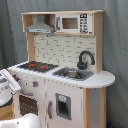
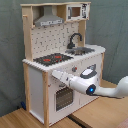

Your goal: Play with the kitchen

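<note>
Kitchen [image 2: 60,65] upright against the grey curtain [image 2: 112,25], sink [image 1: 74,73] basin apparently bare beside the faucet [image 1: 84,58], microwave [image 1: 73,23] door shut, gripper [image 2: 56,75] at the oven front, jaw state unclear.

A grey-green curtain [image 1: 116,45] hangs as the backdrop in both exterior views, falling in soft vertical folds from top to bottom. In the second exterior view it [image 2: 11,55] fills the space on both sides. Below it there, a light wooden floor [image 2: 105,111] of wide boards runs across the bottom, with a dark seam between two boards. The light is even and soft, without hard shadows. No windows or walls show.
</note>
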Robot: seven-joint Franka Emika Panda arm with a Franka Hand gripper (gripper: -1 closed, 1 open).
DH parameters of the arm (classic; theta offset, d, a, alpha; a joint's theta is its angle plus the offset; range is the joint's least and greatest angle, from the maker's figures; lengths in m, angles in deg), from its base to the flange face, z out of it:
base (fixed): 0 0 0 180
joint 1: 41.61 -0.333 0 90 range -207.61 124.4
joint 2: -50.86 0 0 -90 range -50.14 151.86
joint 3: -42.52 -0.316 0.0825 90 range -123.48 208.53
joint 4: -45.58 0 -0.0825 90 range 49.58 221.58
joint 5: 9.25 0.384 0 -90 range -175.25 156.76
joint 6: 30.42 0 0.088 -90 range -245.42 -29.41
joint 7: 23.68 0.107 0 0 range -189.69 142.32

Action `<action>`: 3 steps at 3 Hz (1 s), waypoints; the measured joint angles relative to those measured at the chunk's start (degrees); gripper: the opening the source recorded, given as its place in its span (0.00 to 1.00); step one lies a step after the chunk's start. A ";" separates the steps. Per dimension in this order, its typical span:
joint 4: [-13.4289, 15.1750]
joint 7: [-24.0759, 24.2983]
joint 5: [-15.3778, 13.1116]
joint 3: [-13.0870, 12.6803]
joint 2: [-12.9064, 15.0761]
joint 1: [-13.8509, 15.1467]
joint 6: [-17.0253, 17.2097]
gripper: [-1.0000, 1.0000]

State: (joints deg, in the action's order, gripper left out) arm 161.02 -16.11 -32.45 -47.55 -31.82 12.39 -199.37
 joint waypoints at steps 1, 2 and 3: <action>0.45 6.08 1.37 0.00 0.02 -0.05 -0.88 0.00; 0.89 12.04 2.93 -0.01 0.02 -0.10 -1.84 0.00; 1.21 17.96 3.29 0.01 0.02 -0.11 -2.72 0.00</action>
State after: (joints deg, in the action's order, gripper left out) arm 162.23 1.85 -29.15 -47.54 -31.81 12.28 -202.09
